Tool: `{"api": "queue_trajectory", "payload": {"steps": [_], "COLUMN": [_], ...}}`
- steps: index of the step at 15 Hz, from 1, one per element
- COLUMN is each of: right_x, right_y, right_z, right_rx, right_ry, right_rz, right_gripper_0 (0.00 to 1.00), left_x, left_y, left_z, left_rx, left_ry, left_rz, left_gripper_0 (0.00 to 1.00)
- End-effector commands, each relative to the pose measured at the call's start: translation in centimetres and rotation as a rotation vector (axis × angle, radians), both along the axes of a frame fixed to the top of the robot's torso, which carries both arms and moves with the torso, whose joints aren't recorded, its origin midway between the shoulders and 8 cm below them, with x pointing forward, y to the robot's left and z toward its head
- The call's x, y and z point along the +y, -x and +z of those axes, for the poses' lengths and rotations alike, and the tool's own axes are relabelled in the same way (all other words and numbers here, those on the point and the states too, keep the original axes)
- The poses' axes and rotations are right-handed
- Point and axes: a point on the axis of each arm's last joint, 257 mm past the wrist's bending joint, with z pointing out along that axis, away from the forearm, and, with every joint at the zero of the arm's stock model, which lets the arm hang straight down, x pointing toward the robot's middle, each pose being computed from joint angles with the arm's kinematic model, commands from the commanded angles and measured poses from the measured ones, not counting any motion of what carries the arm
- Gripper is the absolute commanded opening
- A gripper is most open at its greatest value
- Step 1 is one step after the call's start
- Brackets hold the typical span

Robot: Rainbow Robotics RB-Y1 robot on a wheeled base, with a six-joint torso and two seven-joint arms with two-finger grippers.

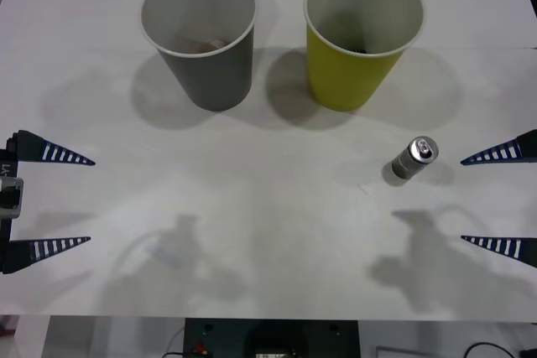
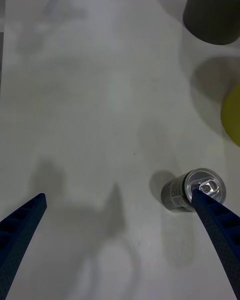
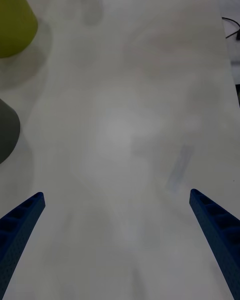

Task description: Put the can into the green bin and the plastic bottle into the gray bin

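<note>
Standing side by side at the far part of the white table (image 1: pixel 268 232) are two large paper cups, both upright and well apart from the grippers. On the left sits the gray bin (image 1: pixel 201 35), a dark gray cup with a white inside and rim; something brownish is lying at its bottom, too dim to tell what. Just beside it on the right sits the green bin (image 1: pixel 361 35), a yellow-green cup with a white inside; a small dark shape is showing deep within, and what it is cannot be told.

The can (image 1: pixel 414 158), a small dark gray metal drink can with a shiny silver top and pull tab, is standing upright on the table, nearer than the green bin and a little to its right. It is sitting near the far fingertip of the right gripper (image 1: pixel 498 201), whose blue ribbed fingers are spread wide apart at the right edge, gripping nothing. In the right wrist view the can (image 2: pixel 195 190) is appearing next to one finger tip, partly overlapped by it.

The left gripper (image 1: pixel 50 201) is hovering at the left edge, its fingers likewise wide apart and holding nothing.

The tabletop is pale and matte, carrying soft shadows of the cups and arms. Beyond its near edge, dark equipment and cables are showing.
</note>
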Motion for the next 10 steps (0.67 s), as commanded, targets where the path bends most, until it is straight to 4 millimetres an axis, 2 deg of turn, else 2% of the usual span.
{"api": "queue_trajectory", "payload": {"steps": [1, 2, 3, 6, 10], "right_x": [0.0, 0.0, 0.7, 1.2, 0.6], "right_y": [0.0, 0.0, 0.9, 0.8, -0.5], "right_z": [0.0, 0.0, -1.2, -0.4, 0.6], "right_rx": [0.000, 0.000, 0.042, 0.055, 0.040], "right_ry": [0.000, 0.000, -0.031, -0.075, -0.131], "right_rz": [0.000, 0.000, 0.004, 0.009, -0.029], "right_gripper_0": [1.00, 1.00, 1.00, 1.00, 1.00], "left_x": [0.0, 0.0, 0.0, 0.0, 0.0], "left_y": [0.0, 0.0, 0.0, 0.0, 0.0], "left_z": [0.0, 0.0, 0.0, 0.0, 0.0], "left_rx": [0.000, 0.000, 0.000, 0.000, 0.000], "left_ry": [0.000, 0.000, 0.000, 0.000, 0.000], "left_rz": [0.000, 0.000, 0.000, 0.000, 0.000], "left_gripper_0": [1.00, 1.00, 1.00, 1.00, 1.00]}}
